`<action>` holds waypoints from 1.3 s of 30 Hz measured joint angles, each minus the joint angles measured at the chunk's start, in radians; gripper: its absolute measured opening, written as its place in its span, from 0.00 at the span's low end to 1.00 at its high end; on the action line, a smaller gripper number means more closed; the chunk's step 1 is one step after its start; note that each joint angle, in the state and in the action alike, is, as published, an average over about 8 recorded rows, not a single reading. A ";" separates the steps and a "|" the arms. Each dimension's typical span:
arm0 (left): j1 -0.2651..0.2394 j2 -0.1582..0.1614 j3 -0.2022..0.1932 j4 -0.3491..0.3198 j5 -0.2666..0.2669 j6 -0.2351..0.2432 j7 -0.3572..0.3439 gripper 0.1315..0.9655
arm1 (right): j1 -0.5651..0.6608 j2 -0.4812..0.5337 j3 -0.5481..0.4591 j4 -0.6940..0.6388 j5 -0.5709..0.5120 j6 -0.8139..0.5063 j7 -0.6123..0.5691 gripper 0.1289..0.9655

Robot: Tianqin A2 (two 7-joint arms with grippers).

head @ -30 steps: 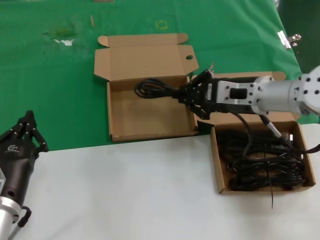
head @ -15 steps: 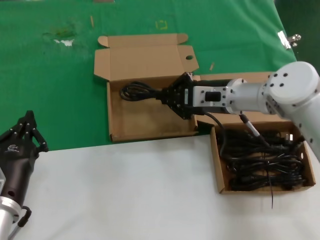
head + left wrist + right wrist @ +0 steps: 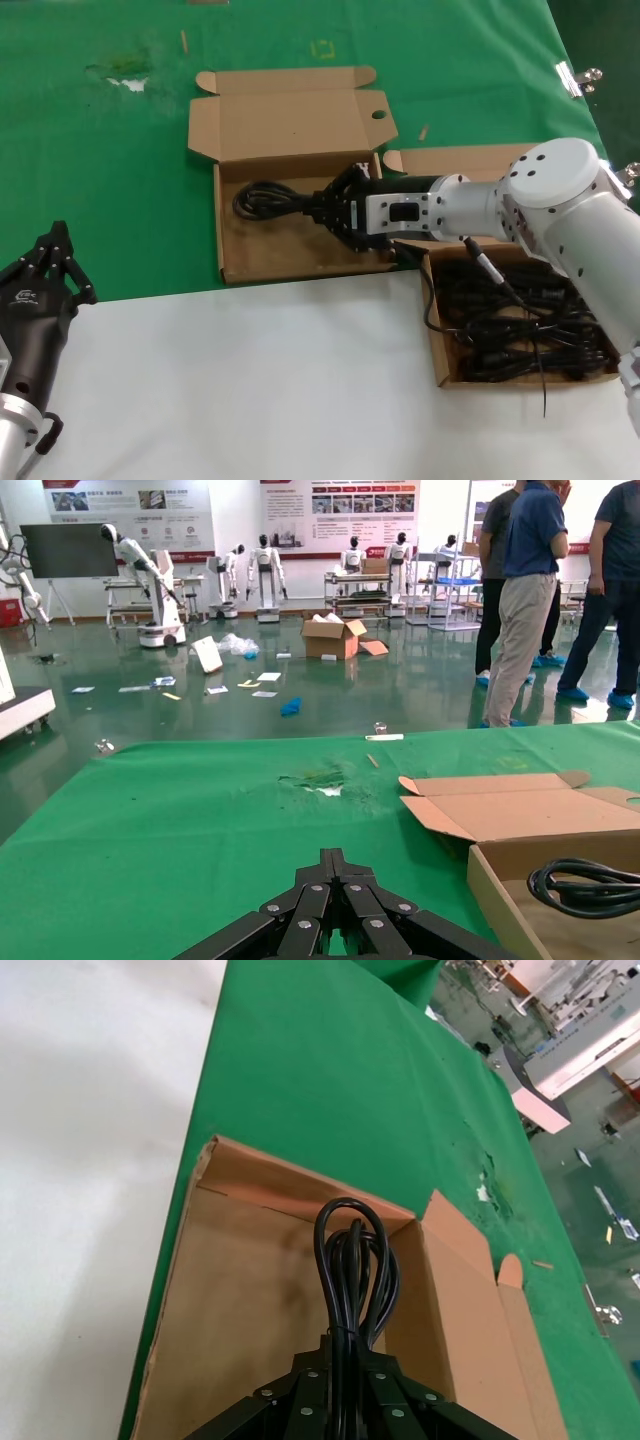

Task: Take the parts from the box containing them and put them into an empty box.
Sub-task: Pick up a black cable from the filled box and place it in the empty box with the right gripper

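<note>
My right gripper is shut on one of the parts, a coiled black cord, and holds it low inside the empty box, whose lid stands open behind. In the right wrist view the cord rises in coiled loops from between the closed jaws. The box containing them sits to the right, with several more tangled black cords in it. My left gripper rests shut at the near left over the green cloth.
A green cloth covers the far half of the table and a white surface the near half. A metal clip lies at the far right. People stand beyond the table.
My right gripper has carried the cord leftward from over the right side of the left box further into it, and lower. The left arm has not moved.
</note>
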 joint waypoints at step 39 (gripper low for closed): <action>0.000 0.000 0.000 0.000 0.000 0.000 0.000 0.01 | 0.001 -0.003 -0.015 -0.028 -0.043 0.025 -0.027 0.08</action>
